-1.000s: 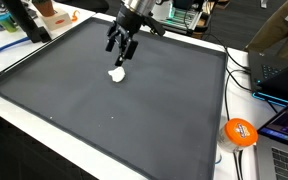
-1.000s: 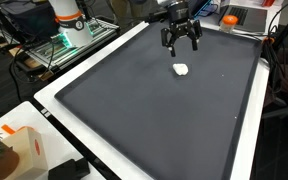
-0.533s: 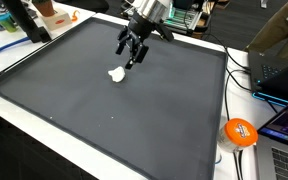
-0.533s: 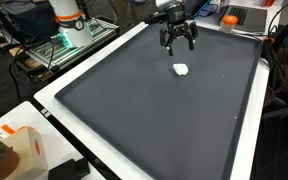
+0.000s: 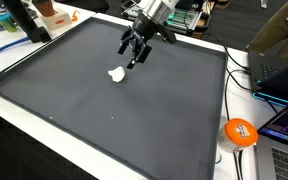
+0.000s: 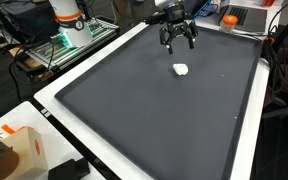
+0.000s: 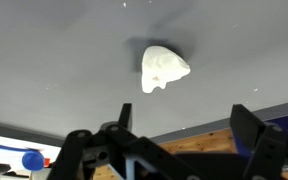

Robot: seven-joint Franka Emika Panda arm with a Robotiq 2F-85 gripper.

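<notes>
A small white crumpled object (image 5: 116,73) lies on the dark grey mat (image 5: 104,110); it also shows in the other exterior view (image 6: 181,69) and in the wrist view (image 7: 162,67). My gripper (image 5: 134,58) hangs above the mat, raised and a little past the white object toward the mat's far edge; it also shows in an exterior view (image 6: 178,42). Its fingers (image 7: 184,135) are spread apart with nothing between them. The gripper is apart from the white object.
The mat lies on a white-edged table (image 6: 54,95). An orange-lidded jar (image 5: 240,132) and laptops (image 5: 284,130) sit off the mat's side. An orange-and-white box (image 6: 14,150) stands at a near corner. Clutter and cables (image 6: 239,15) line the far edge.
The gripper has come down a little and moved away from the white object toward the far edge of the mat. The white object has stayed where it lay.
</notes>
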